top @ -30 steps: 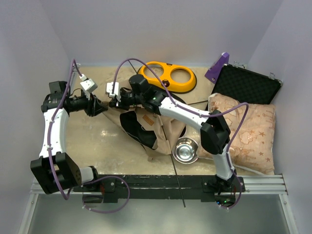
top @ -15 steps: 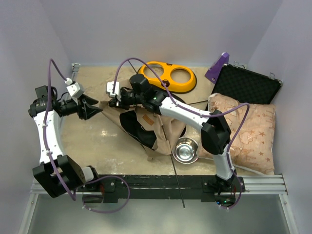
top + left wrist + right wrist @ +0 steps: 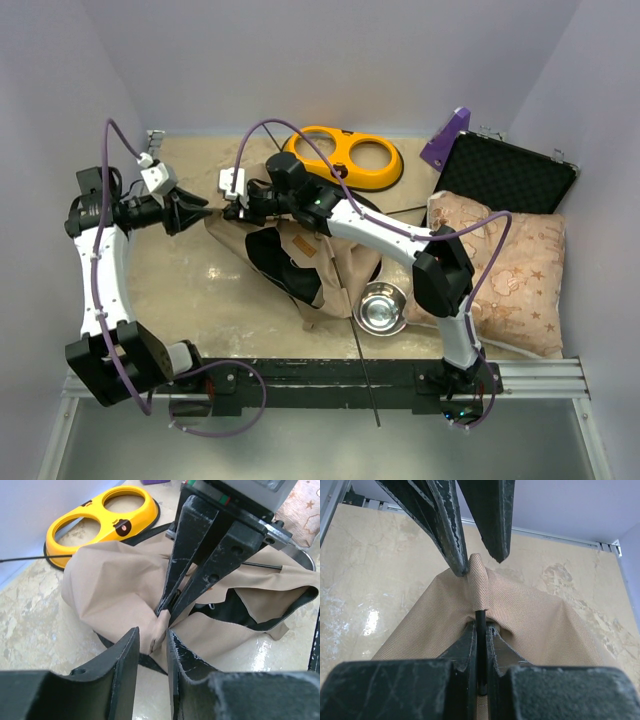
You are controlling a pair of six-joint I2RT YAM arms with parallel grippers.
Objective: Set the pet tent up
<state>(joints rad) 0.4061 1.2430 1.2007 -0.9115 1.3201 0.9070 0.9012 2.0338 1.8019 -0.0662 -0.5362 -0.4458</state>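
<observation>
The pet tent (image 3: 335,270) lies crumpled at the table's middle, tan fabric with black lining showing. My right gripper (image 3: 481,625) is shut on a thin black pole (image 3: 480,617) whose end enters a tan fabric tab (image 3: 477,580) at the tent's (image 3: 535,615) left corner. In the top view the right gripper (image 3: 232,208) reaches in from the right. My left gripper (image 3: 152,632) faces it, jaws open and straddling that tab (image 3: 159,630). One left finger (image 3: 455,540) touches the tab; the other (image 3: 492,525) stands apart. The left gripper (image 3: 200,212) is just left of the tent (image 3: 110,585).
A yellow double-bowl feeder (image 3: 345,157) sits behind the tent. A steel bowl (image 3: 380,307) stands at the tent's right. A star-patterned cushion (image 3: 510,270) and an open black case (image 3: 505,175) fill the right side. Another black pole (image 3: 365,370) runs toward the near edge.
The left gripper backed off to the left with wider jaws, then came back right to the tab with jaws narrower. The right gripper has kept its hold in place.
</observation>
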